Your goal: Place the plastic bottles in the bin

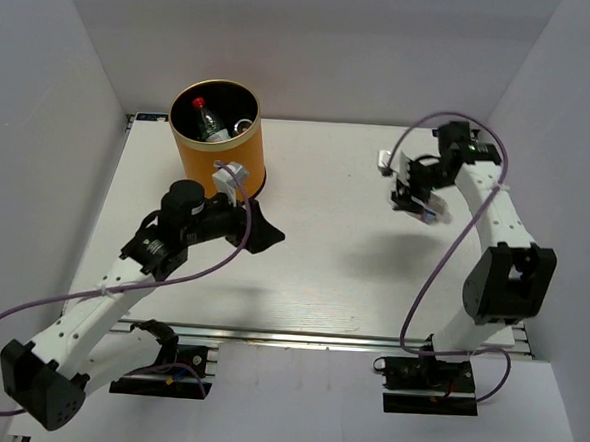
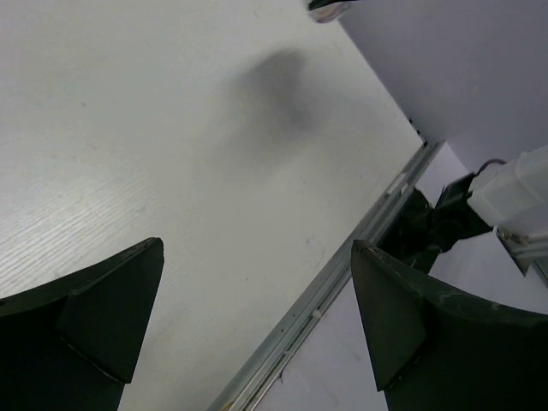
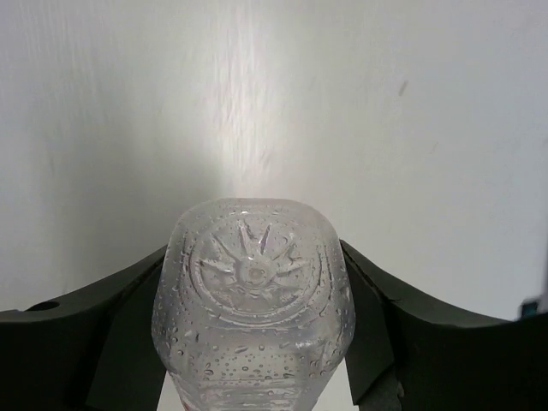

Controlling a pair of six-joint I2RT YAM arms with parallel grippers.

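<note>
**One Bottle Binned, Another in Hand**

Grips a clear bottle [image 3: 254,300] in the right hand [image 1: 421,201], jaws pressed to both sides near the moulded base, over the desk [image 1: 322,273] at upper right of the top view. Shows the left hand [image 1: 259,229] spread wide and empty just lower right of the bin [image 1: 194,160], upper left, with a red-capped bottle [image 1: 209,124] already inside. Looks light, thin-walled and springy, likely slick where beaded with droplets. Best held across the body, firmly but without crushing.
</note>
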